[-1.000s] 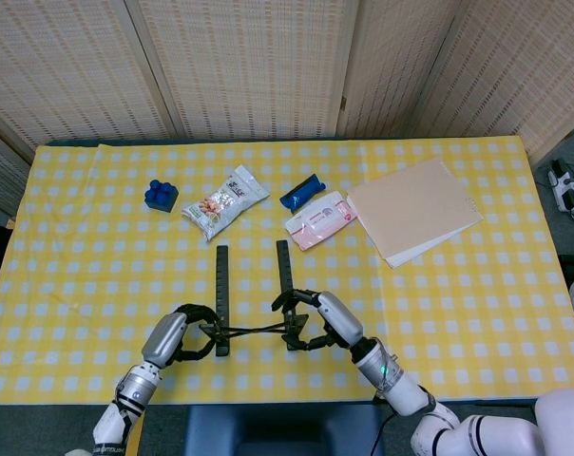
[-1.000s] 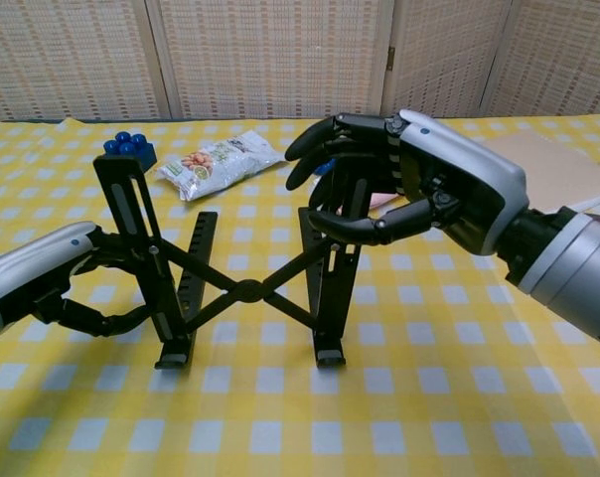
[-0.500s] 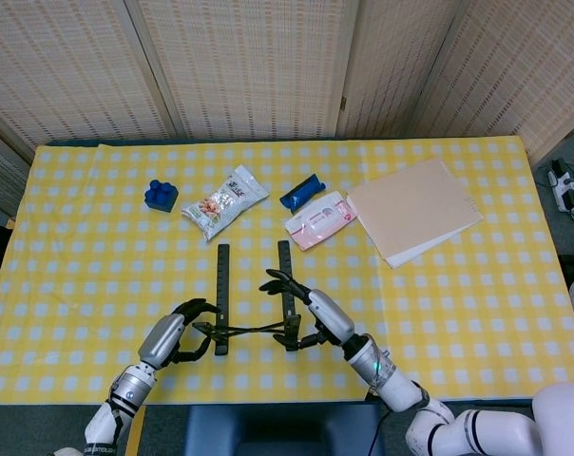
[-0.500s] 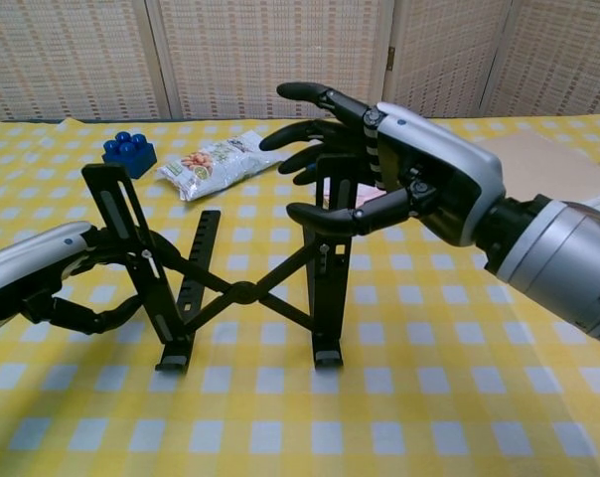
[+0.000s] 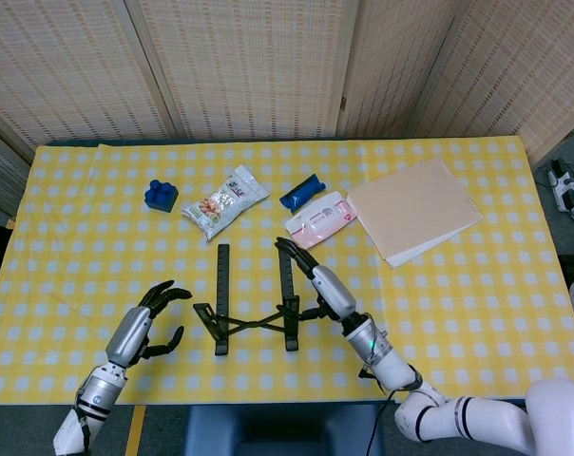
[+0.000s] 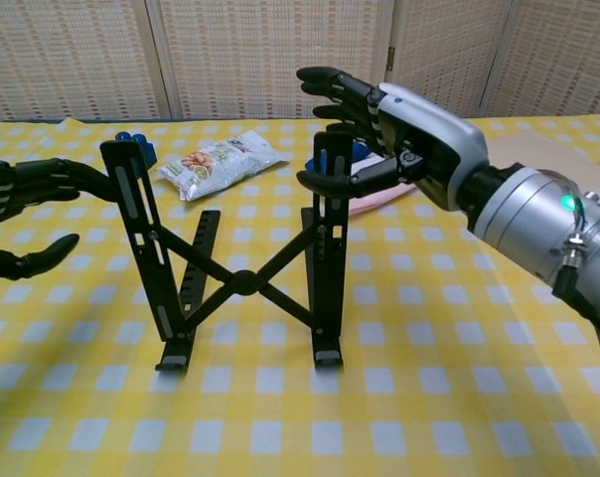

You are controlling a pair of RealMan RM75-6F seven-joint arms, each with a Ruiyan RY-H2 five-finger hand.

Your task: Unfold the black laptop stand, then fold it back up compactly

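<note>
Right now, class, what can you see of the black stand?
The stand is black, metal-looking: two slotted uprights joined by crossed bars pivoting at a centre hub. It stands unfolded on the checked cloth, feet down, uprights leaning back. Neither the left hand nor the right hand grips it.

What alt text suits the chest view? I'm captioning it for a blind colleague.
A black laptop stand stands unfolded on a yellow checked tablecloth, with the open left hand and right hand on either side of it, neither gripping it.

Woven folding screens [image 5: 249, 66] stand behind the table's yellow checked cloth [image 5: 477, 294].
</note>
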